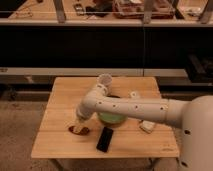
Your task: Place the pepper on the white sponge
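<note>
The pepper [79, 130] is a small dark red oval lying on the wooden table [55, 142] near its front left. My gripper [80, 121] reaches down from the white arm [125, 107] and sits right over the pepper, still above its top. The white sponge [147, 126] is a small white block on the right side of the table, to the right of the green bowl [112, 119] and partly behind the arm.
A flat black phone [105, 139] lies just right of the pepper, in front of the bowl. A white cup [105, 79] stands at the table's back edge. A narrow white object [134, 94] lies at the back right. Dark shelving runs behind the table.
</note>
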Controlling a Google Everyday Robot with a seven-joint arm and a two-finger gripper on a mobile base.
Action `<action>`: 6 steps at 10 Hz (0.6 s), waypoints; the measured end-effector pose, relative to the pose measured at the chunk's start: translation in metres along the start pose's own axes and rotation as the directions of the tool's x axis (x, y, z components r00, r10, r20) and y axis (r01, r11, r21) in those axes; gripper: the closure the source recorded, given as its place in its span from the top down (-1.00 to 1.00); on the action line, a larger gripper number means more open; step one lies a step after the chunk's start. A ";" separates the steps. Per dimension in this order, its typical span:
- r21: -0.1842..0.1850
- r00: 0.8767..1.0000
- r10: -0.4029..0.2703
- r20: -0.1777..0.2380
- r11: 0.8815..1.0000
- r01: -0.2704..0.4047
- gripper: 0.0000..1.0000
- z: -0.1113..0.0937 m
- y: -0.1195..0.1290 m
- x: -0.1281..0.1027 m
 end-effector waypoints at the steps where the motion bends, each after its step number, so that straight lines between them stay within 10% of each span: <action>1: 0.007 1.000 0.004 0.015 1.000 -0.004 0.60 0.003 -0.004 -0.005; 6: 0.030 0.999 0.015 0.051 0.999 -0.016 0.60 0.012 -0.015 -0.010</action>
